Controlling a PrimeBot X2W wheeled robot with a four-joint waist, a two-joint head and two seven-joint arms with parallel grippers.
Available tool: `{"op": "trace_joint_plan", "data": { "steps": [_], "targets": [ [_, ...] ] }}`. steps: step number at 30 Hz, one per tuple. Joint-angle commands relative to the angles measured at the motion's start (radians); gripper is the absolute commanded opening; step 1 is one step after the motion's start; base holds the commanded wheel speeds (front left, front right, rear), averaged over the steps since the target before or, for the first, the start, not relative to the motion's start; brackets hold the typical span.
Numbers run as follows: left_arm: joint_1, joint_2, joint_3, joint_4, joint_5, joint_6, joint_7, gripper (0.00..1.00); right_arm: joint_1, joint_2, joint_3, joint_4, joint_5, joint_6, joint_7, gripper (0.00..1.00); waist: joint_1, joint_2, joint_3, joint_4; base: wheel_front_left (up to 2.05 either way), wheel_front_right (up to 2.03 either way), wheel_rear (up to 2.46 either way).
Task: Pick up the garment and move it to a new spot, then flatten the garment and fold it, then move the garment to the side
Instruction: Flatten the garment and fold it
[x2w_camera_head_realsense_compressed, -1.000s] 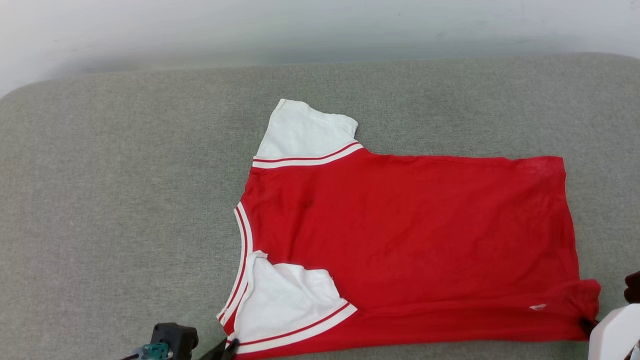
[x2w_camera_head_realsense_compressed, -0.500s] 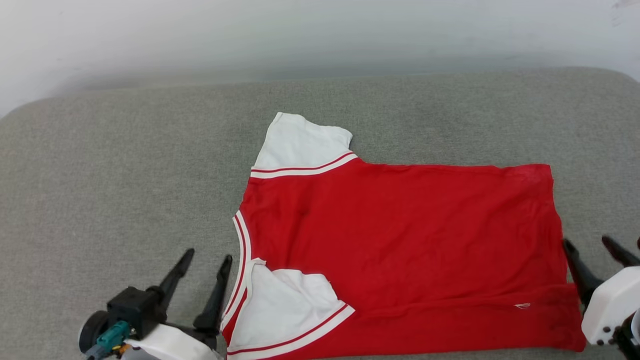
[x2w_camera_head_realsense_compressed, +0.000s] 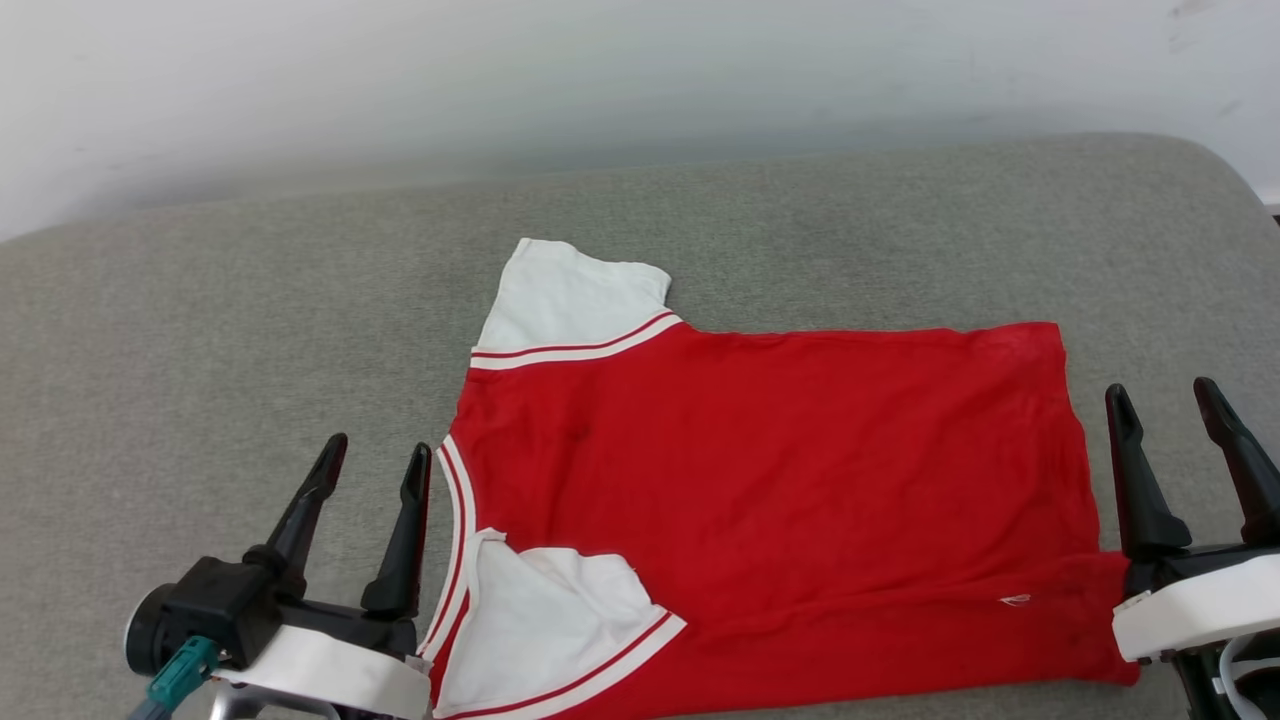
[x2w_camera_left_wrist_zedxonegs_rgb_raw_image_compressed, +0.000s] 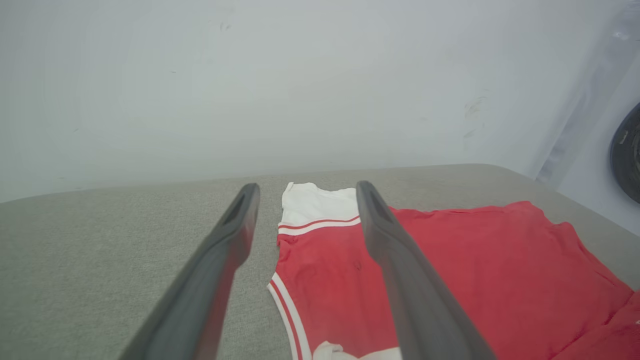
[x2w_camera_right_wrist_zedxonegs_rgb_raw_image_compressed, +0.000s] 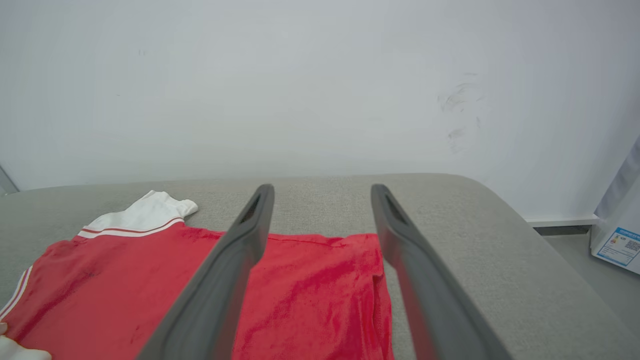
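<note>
The garment (x2w_camera_head_realsense_compressed: 780, 480) lies spread on the grey cushion, a red shirt with plain side up, collar to the left and hem to the right. One white sleeve (x2w_camera_head_realsense_compressed: 570, 295) points to the far side; the near sleeve (x2w_camera_head_realsense_compressed: 540, 620) is folded onto the red body. My left gripper (x2w_camera_head_realsense_compressed: 374, 458) stands open just left of the collar, holding nothing. My right gripper (x2w_camera_head_realsense_compressed: 1165, 395) stands open just right of the hem, also holding nothing. The garment (x2w_camera_left_wrist_zedxonegs_rgb_raw_image_compressed: 450, 280) shows past the left fingers (x2w_camera_left_wrist_zedxonegs_rgb_raw_image_compressed: 235, 235), and the garment (x2w_camera_right_wrist_zedxonegs_rgb_raw_image_compressed: 125, 285) lies under the right fingers (x2w_camera_right_wrist_zedxonegs_rgb_raw_image_compressed: 250, 235).
The grey cushion (x2w_camera_head_realsense_compressed: 200, 350) ends at a white wall (x2w_camera_head_realsense_compressed: 600, 70) behind. Its right end rounds off (x2w_camera_right_wrist_zedxonegs_rgb_raw_image_compressed: 500, 210) toward the floor, where a white box with a blue label (x2w_camera_right_wrist_zedxonegs_rgb_raw_image_compressed: 620, 245) stands. Bare cushion stretches left of the garment.
Both grippers let go of the garment's near corners, opened wide and rose up beside it. The camera also shifted, sliding the scene slightly left and down.
</note>
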Motion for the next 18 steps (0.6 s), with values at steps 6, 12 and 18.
{"op": "trace_joint_plan", "data": {
  "steps": [6, 12, 18],
  "targets": [
    [-0.040, -0.002, 0.048, 0.040, 0.036, -0.085, -0.004, 1.00, -0.004, 0.023, 0.010, 0.001, -0.029, 0.000, -0.058, 1.00, 0.0000, 0.0000, 0.033, -0.042, 0.00, 0.00, 0.00],
    [-0.185, 0.074, 0.028, 0.070, 0.026, -0.143, 0.072, 1.00, -0.030, 0.035, 0.034, -0.012, -0.049, 0.000, -0.079, 1.00, 0.0000, 0.0000, 0.103, -0.092, 0.00, 0.00, 0.00],
    [-0.421, 0.211, -0.017, 0.084, -0.041, -0.173, 0.308, 1.00, -0.056, 0.057, 0.066, -0.022, -0.080, 0.000, -0.103, 1.00, 0.0000, 0.0000, 0.197, -0.156, 0.00, 0.00, 0.00]
  ]
}}
